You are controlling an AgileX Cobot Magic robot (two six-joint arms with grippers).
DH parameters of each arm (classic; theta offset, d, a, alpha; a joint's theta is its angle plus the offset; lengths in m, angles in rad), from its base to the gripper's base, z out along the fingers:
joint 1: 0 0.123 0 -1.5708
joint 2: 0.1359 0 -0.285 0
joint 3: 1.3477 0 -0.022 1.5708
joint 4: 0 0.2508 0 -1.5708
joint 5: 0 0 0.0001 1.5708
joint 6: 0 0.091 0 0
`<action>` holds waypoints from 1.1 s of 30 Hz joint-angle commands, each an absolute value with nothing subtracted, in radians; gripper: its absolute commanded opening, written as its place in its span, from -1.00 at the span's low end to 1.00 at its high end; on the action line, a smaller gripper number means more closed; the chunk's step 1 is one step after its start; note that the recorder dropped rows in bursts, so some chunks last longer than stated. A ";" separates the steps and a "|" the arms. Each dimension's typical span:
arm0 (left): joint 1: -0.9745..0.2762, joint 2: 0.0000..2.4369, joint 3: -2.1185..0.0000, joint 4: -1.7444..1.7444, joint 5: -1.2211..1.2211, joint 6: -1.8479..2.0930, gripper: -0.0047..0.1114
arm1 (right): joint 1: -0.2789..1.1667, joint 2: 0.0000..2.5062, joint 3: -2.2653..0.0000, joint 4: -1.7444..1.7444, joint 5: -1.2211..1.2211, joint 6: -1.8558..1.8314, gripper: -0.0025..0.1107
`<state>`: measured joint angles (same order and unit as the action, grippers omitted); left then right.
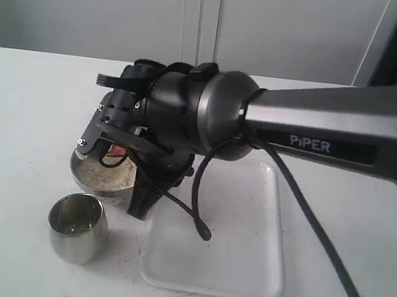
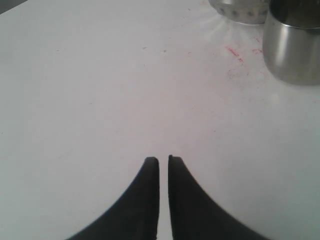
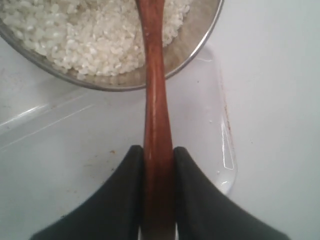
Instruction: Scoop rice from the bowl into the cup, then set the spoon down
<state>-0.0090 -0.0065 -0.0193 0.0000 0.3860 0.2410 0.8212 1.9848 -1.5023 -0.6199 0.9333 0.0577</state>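
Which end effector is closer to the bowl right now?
Right. The right end effector grips the spoon, which reaches over the rice in the bowl. The left end effector is shut above bare table, well short of the bowl.

The grey-and-black right arm (image 1: 331, 128) stretches in from the right edge, and its rounded wrist (image 1: 217, 118) sits past the middle, tipped downward. The black right gripper (image 3: 158, 150) has both curved fingers (image 3: 125, 190) pressed onto the slim reddish-brown wooden spoon (image 3: 154, 75), clamping its handle. The black left gripper (image 2: 163, 159) hangs low, fingers drawn together with only a thin slit between them and nothing held.
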 commanded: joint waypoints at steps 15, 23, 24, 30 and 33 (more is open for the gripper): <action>-0.013 0.000 -0.010 -0.006 0.434 0.235 -0.67 | 0.815 1.858 -1.418 -0.527 1.027 -0.095 -0.96; -0.013 0.000 -0.010 -0.006 0.434 0.235 -0.67 | 0.817 1.773 -1.407 -0.432 0.993 -0.145 -0.96; -0.013 0.000 -0.010 -0.006 0.434 0.235 -0.67 | 0.817 1.766 -1.407 -0.406 0.991 -0.170 -0.96; -0.013 0.000 -0.010 -0.006 0.434 0.235 -0.67 | 0.838 1.743 -1.407 -0.311 1.042 -0.335 -0.96; -0.013 0.000 -0.010 -0.006 0.434 0.235 -0.67 | 0.851 1.743 -1.407 -0.313 1.065 -0.359 -0.96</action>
<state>-0.0090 -0.0065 -0.0193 0.0000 0.3860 0.2410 0.8404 1.7561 -1.4108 -0.3182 1.0418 -0.3181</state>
